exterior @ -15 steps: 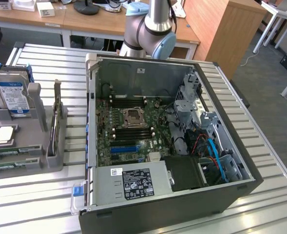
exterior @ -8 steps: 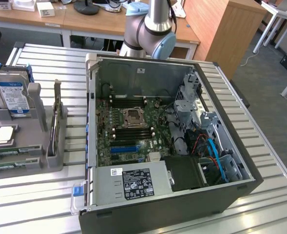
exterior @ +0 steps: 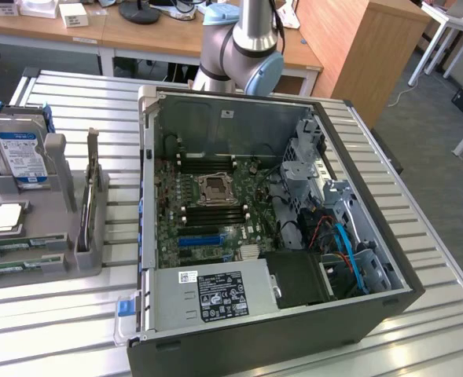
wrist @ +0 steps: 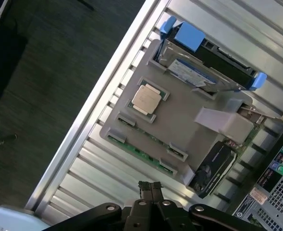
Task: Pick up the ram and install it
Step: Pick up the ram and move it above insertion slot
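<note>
Two green ram sticks lie on edge in slots along the near side of a grey holder at the exterior view's left. In the wrist view the ram shows as a thin green strip between the holder's clips. My gripper hangs high above the slatted table beside that edge of the holder, shut, with nothing between its fingers. The open computer case lies on its side, its motherboard's memory slots flanking the bare processor socket.
The holder also carries a blue-labelled hard drive, a square silver processor and an upright graphics card. My arm rises behind the case. The table's edge drops to a dark floor close to the holder.
</note>
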Available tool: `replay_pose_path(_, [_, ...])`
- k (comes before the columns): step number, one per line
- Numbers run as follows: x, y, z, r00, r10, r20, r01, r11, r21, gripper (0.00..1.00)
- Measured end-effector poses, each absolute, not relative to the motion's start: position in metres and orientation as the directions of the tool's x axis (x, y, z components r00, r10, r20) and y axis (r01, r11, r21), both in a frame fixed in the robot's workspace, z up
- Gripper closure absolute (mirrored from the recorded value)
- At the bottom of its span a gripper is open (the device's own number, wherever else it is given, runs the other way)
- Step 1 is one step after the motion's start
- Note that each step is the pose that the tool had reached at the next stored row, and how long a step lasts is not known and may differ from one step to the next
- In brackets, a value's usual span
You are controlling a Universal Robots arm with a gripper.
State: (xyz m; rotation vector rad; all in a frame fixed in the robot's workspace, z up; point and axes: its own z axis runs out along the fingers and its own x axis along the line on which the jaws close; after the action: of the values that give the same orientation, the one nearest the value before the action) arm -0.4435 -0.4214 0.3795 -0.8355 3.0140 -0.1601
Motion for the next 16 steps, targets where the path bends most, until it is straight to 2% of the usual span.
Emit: replay_pose_path(16, [-0.4486, -0.4212, 0.3785, -0.800, -0.599, 0.037, -0.599, 0.791, -0.129, 0.89])
